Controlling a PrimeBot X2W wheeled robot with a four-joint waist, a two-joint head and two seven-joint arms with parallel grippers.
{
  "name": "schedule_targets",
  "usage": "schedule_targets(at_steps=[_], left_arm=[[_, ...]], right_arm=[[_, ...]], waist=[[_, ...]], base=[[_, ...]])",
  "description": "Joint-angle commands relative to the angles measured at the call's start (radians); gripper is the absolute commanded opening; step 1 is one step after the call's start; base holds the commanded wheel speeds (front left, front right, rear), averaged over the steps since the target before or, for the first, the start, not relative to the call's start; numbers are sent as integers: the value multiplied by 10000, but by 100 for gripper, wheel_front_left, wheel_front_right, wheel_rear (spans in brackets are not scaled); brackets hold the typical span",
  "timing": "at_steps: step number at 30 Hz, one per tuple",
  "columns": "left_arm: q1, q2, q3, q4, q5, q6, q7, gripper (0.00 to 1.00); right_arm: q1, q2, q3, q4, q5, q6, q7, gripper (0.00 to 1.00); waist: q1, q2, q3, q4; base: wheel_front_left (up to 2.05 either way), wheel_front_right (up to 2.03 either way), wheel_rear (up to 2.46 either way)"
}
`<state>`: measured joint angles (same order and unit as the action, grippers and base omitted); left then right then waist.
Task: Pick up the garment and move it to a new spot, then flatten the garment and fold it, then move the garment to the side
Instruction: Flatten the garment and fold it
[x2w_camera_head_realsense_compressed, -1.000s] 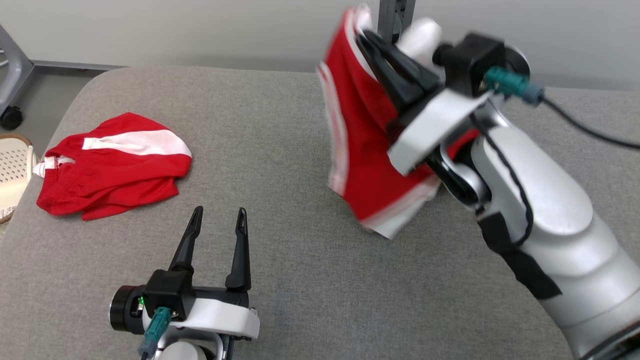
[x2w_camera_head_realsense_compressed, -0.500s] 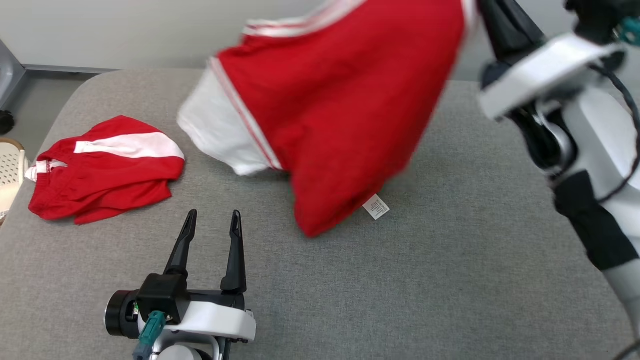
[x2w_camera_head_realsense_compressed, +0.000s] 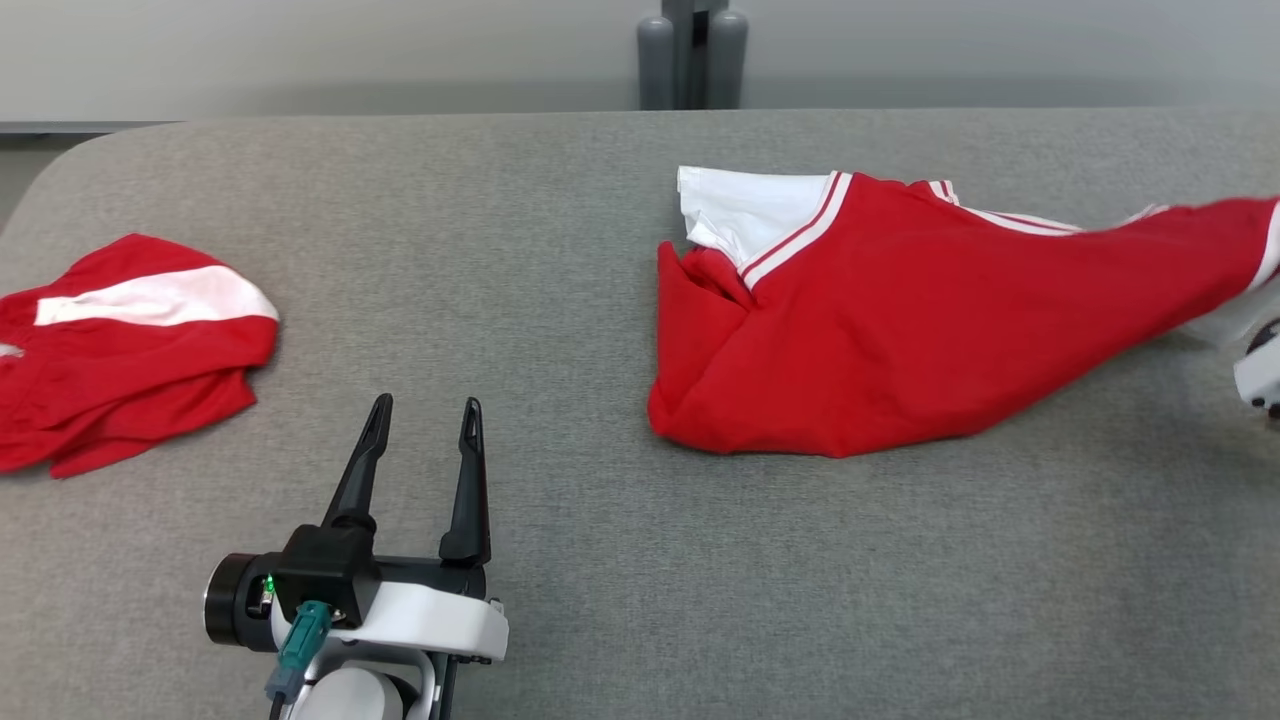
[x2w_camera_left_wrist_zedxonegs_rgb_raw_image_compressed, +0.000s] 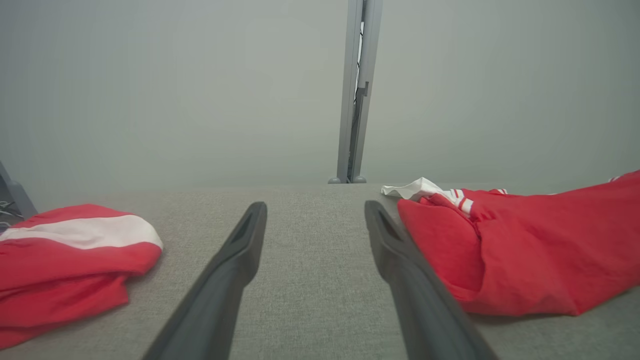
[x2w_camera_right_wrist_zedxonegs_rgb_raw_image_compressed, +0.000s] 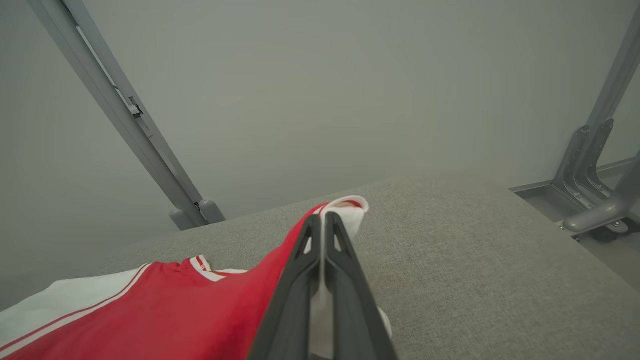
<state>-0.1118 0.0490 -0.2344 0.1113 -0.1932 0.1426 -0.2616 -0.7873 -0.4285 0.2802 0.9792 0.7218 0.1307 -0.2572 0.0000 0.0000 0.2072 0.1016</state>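
The garment is red with white trim and lies spread on the right half of the grey padded table, one end pulled taut toward the right edge. In the right wrist view my right gripper is shut on the garment's white-edged corner, held well above the table. My left gripper stands open at the lower left with nothing between its fingers. Its right finger lies well clear of the garment's bunched left end.
A second red and white garment lies crumpled at the table's left edge, also in the left wrist view. A grey post rises behind the table. Metal frame legs stand off the table's far corner.
The garment has swung down from the air and now lies stretched on the table. My right arm has moved out to the right edge. The head view has shifted too.
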Motion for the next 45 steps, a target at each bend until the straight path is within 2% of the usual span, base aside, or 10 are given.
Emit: schedule_targets(at_steps=[1,2,3,4,11,20,26,36,40,45], left_arm=[[-198,28,15,42,95,-46,-29,100],[-237,30,22,60,99,-67,-29,100],[-255,28,27,66,124,-74,-29,100],[-268,25,29,71,148,-79,-29,100],[-168,27,190,54,246,-94,-29,100],[186,28,519,-217,-29,-54,-29,100],[483,30,563,-274,-65,16,-29,100],[880,28,643,-41,-8,216,-29,100],[714,25,592,-55,-18,191,-29,100],[353,22,221,24,-32,105,-29,100]], right_arm=[[231,92,-302,331,19,3,-100,0],[277,189,-423,538,69,3,-93,0],[300,236,-492,660,-14,3,-91,53],[335,359,-587,819,44,3,-93,100],[455,682,-653,-177,-652,3,-88,100],[2226,1182,-719,-4769,-2651,3,-71,100],[4084,1739,-571,-6722,-3520,3,-72,100],[5543,2402,-725,-7464,-4443,2,-72,100],[5393,2312,-804,-7460,-4490,2,-72,100],[4513,1756,-269,-6975,-4577,0,43,100]], waist=[[0,0,112,-238],[0,0,120,-310],[0,0,120,-383],[0,0,112,-447],[0,0,-230,-883],[0,0,-947,-1200],[0,0,-1296,-1233],[0,0,-1318,-1079],[0,0,-1162,-867],[0,0,-535,-432]], base=[[0,0,0],[0,0,0],[0,0,0],[0,0,0],[0,0,0],[0,0,0],[0,0,0],[0,0,0],[0,0,0],[0,0,0]])
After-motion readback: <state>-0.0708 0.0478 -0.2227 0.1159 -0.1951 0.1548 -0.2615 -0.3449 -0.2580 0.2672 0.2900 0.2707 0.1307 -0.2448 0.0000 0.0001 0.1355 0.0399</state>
